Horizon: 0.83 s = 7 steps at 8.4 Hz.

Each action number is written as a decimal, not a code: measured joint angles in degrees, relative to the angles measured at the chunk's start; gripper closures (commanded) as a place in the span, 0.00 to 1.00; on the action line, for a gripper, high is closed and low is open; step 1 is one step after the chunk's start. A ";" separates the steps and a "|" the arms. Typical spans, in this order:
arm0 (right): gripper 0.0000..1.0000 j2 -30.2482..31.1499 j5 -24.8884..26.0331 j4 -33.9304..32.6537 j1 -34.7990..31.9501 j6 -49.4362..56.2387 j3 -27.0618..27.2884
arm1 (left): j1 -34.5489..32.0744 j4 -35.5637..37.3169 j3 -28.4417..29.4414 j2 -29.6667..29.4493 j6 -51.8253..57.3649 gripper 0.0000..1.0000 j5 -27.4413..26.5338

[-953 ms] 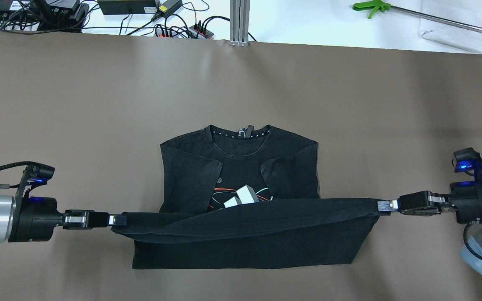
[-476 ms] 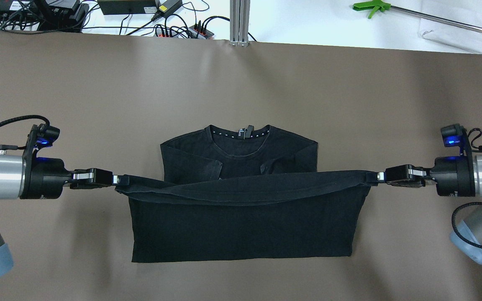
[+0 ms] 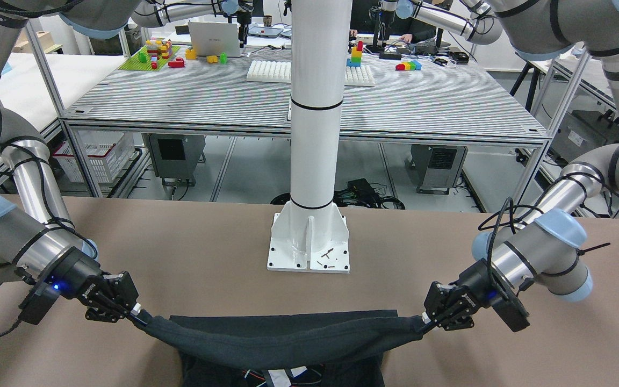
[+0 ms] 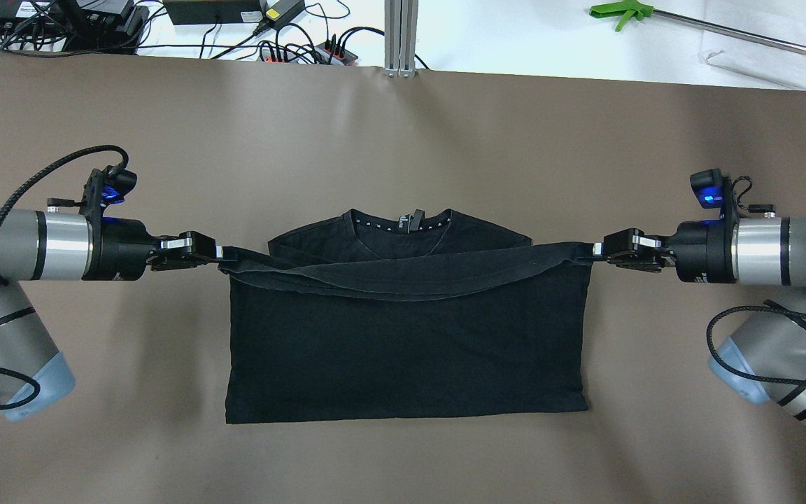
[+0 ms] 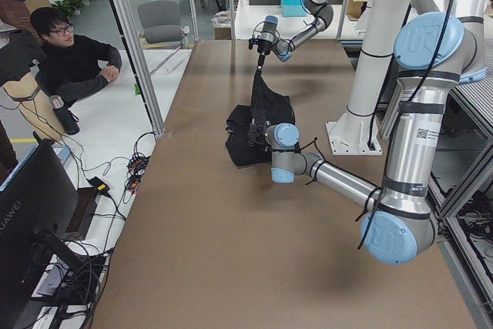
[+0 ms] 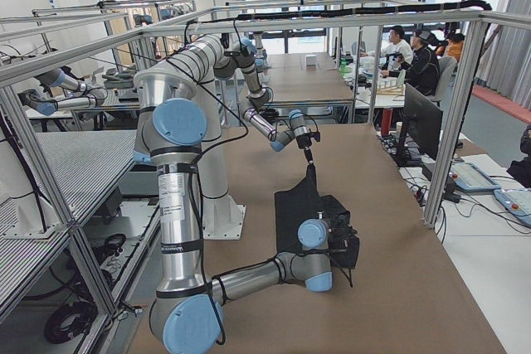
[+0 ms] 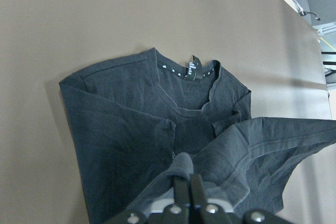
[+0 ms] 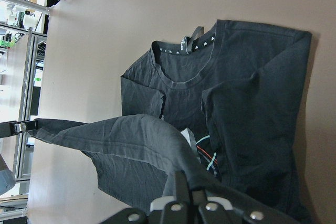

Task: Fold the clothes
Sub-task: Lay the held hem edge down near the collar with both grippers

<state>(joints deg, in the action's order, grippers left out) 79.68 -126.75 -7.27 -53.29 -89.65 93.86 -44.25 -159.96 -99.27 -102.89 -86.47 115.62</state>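
Note:
The clothes are one black T-shirt [image 4: 403,336] lying flat mid-table, collar [image 4: 403,224] toward the far edge. Its bottom hem is lifted and stretched taut between both grippers, just short of the collar. My left gripper [image 4: 220,252] is shut on the hem's left corner, and my right gripper [image 4: 593,250] is shut on the right corner. In the front-facing view the hem [image 3: 277,336] sags between the right gripper [image 3: 136,313] and the left gripper [image 3: 423,318]. The right wrist view shows a coloured print [image 8: 207,156] under the raised fabric.
The white pole's base plate [image 3: 309,244] is bolted to the table on the robot's side of the shirt. Cables and power strips [image 4: 305,49] and a green grabber tool [image 4: 620,12] lie beyond the far edge. A person [image 5: 73,67] sits beside the table.
Both grippers have carried the hem away from the robot toward the collar. The folded-over layer now covers the sleeves and the print that showed a second ago.

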 measured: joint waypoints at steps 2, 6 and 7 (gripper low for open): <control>1.00 -2.58 3.50 -0.67 0.08 1.67 -3.97 | -0.91 0.00 4.57 -3.21 0.16 1.00 -0.37; 1.00 -7.25 10.93 -2.22 0.40 4.62 -11.99 | -2.65 -0.22 15.10 -8.60 1.17 1.00 -0.62; 1.00 -8.05 12.47 -2.27 0.43 4.75 -14.03 | -3.21 -0.32 17.11 -9.19 1.71 1.00 -0.64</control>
<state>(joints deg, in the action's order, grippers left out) 71.63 -114.28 -9.54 -52.86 -84.90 79.82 -47.46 -160.28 -82.16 -112.08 -84.76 114.98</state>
